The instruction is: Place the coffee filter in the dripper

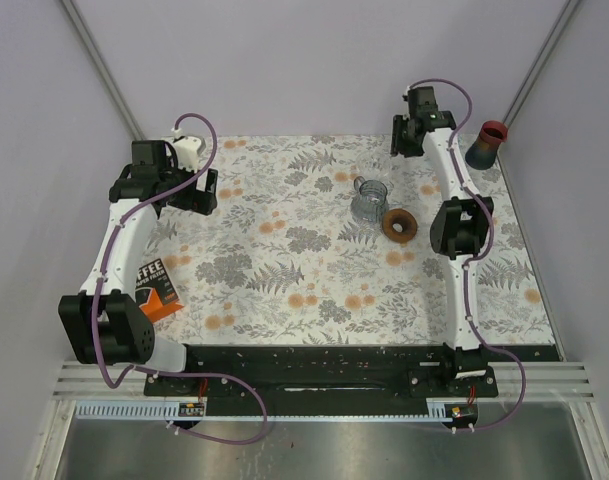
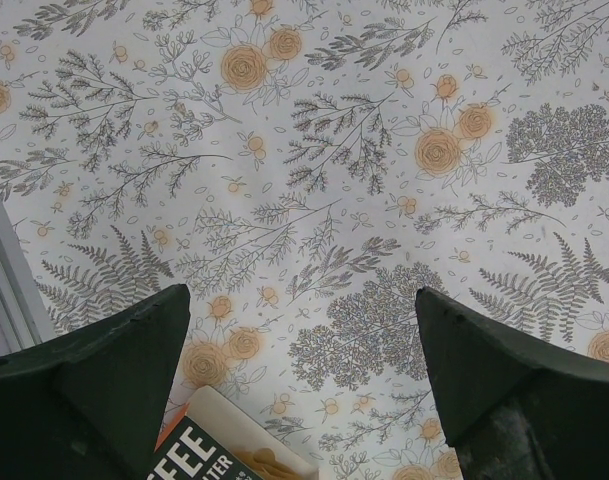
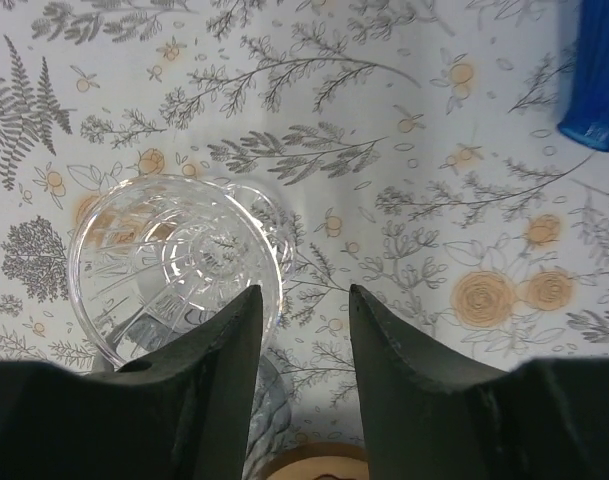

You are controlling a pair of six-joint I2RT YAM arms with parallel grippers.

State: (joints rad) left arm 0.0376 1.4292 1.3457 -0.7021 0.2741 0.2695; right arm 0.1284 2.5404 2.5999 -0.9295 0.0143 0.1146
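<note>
The clear glass dripper [image 1: 370,200] stands right of the table's middle; in the right wrist view it [image 3: 174,265] lies just left of my fingers. The coffee filters are in an orange and black box [image 1: 156,287] at the near left; the left wrist view shows its corner [image 2: 219,445] with tan filters [image 2: 256,463] inside. My left gripper [image 1: 204,190] is wide open and empty above the floral cloth [image 2: 299,293], close to the box. My right gripper [image 1: 408,136] hangs beyond the dripper, partly open and empty [image 3: 304,290].
A brown ring [image 1: 399,224] lies right of the dripper and shows at the bottom of the right wrist view [image 3: 319,465]. A blue cup with a red rim [image 1: 487,145] stands at the far right edge [image 3: 596,70]. Grey walls enclose the table.
</note>
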